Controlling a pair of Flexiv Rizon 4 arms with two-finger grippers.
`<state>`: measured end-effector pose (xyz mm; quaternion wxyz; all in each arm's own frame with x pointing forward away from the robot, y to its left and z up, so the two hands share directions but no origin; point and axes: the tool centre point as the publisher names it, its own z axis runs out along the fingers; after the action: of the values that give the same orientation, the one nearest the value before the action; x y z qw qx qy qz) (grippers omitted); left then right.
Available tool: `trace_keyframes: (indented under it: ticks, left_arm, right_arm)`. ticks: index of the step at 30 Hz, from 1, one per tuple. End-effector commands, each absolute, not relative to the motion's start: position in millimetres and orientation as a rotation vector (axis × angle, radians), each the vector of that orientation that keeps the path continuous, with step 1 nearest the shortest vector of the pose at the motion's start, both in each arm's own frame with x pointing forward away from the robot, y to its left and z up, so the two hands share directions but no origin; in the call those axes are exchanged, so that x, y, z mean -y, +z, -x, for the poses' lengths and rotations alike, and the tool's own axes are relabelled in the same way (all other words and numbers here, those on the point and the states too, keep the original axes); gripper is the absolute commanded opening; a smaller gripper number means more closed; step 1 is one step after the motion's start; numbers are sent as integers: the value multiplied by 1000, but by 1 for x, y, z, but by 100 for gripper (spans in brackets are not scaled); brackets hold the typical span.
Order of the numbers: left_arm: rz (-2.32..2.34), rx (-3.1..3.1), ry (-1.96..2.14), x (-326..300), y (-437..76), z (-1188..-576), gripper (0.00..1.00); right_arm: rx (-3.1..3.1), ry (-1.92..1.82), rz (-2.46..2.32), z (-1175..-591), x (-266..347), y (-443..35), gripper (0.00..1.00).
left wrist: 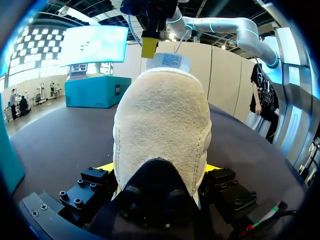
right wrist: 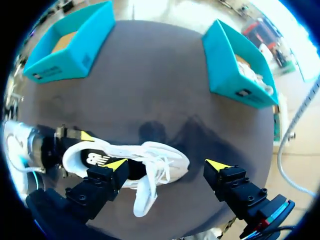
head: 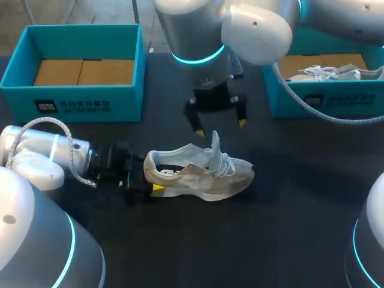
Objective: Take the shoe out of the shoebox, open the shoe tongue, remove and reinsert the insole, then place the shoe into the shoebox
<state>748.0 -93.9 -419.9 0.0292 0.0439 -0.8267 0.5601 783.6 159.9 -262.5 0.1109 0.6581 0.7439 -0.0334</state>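
Note:
A white and beige shoe (head: pixel 201 175) lies on its sole on the dark table, toe pointing right. Its tongue (head: pixel 215 147) stands pulled up. My left gripper (head: pixel 150 177) comes in low from the left and is shut on the shoe's heel (left wrist: pixel 162 125), with a yellow tip on each side. My right gripper (head: pixel 219 126) hangs open just above the tongue, touching nothing. In the right wrist view the shoe (right wrist: pixel 150 157) lies under the right gripper (right wrist: pixel 167 165), and the tongue (right wrist: pixel 145 197) and loose laces rise between its spread fingers.
A teal shoebox (head: pixel 78 102) with cardboard inside stands at the back left. A second teal shoebox (head: pixel 318 99) at the back right holds another white shoe (head: pixel 333 73). The right arm's cable hangs over that box's front.

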Motion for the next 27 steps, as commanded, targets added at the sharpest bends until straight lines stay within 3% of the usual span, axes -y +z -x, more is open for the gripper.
trace_keyframes:
  ticks: [1, 7, 8, 10, 11, 12, 13, 15, 16, 17, 27]
  left_arm:
    - [-136, 2550, 1726, 94, -420, -748, 0]
    - [-136, 2550, 1726, 94, -420, -748, 0]
    - [-136, 2550, 1726, 94, -420, -748, 0]
    - [-136, 2550, 1726, 94, -420, -748, 0]
    - [-136, 2550, 1726, 94, -420, -748, 0]
    - [-136, 2550, 1726, 94, -420, -748, 0]
    - [-136, 2550, 1726, 94, -420, -748, 0]
    - [-136, 2550, 1726, 94, -420, -748, 0]
    - [-136, 2550, 1726, 94, -420, -748, 0]
    - [-136, 2550, 1726, 94, -420, -748, 0]
    - [-136, 2550, 1726, 94, -420, -748, 0]
  right_arm:
    - [-2289, -2, -1824, -789, -167, -252, 100]
    - [-2527, 114, -1513, -797, -191, -238, 100]
    - [-2575, 112, -1441, -798, -196, -236, 96]
    - [-2638, 109, -1330, -799, -204, -236, 80]
    - [-2667, 118, -1286, -799, -208, -235, 53]
    - [-2698, 112, -1236, -799, -211, -236, 47]
    - [-2730, 118, -1188, -799, -213, -236, 33]
    - [-2791, 118, -1092, -798, -218, -238, 21]
    - [-2814, 125, -1045, -797, -221, -238, 7]
    - [-2854, 151, -973, -796, -222, -239, 0]
    - [-3063, 297, -405, -777, -235, -249, 0]
